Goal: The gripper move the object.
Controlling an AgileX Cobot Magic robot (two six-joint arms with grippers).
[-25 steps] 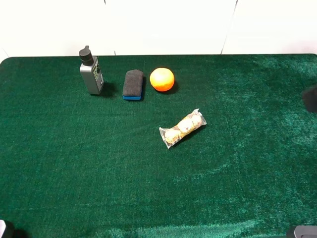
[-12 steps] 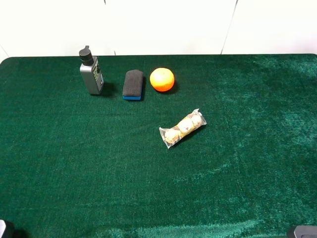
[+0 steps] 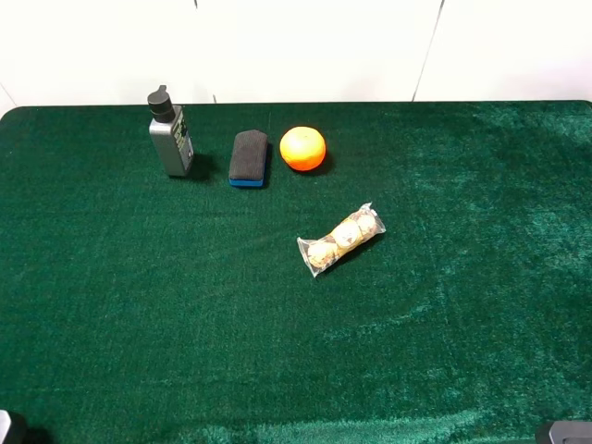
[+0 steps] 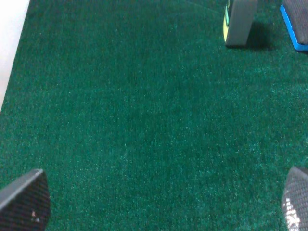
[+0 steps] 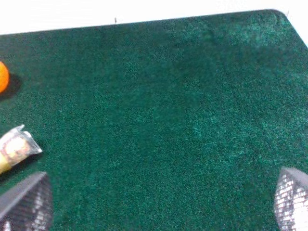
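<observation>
Exterior high view: green worktop (image 3: 139,305) carried four items. The orange (image 3: 302,148) sat near the far edge, a little left of centre, free of any contact. Just beside it on its left lay the eraser (image 3: 248,157), black top over a blue base, apart from the fruit by a narrow gap. Further left a grey bottle (image 3: 170,134) with a black cap stood upright. A clear packet (image 3: 340,240) of three beige balls lay nearer the camera, well apart from the orange, angled diagonally. Neither arm reached over the worktop; only dark bits showed at the two near corners. Left wrist view: left gripper (image 4: 159,202) hung over bare cloth, its fingers (image 4: 26,199) visible only as two tips at opposite sides of the picture, spread wide with nothing between them. The lower part of the bottle (image 4: 239,24) and a corner of the eraser (image 4: 296,24) showed beyond; the orange was out of this view. Right wrist view: right gripper (image 5: 159,202) likewise over bare cloth, fingers (image 5: 26,202) set wide apart and holding nothing. A sliver of the orange (image 5: 2,77) showed at the picture's edge, and one end of the packet (image 5: 17,147) lay nearer the gripper, touching neither finger.
</observation>
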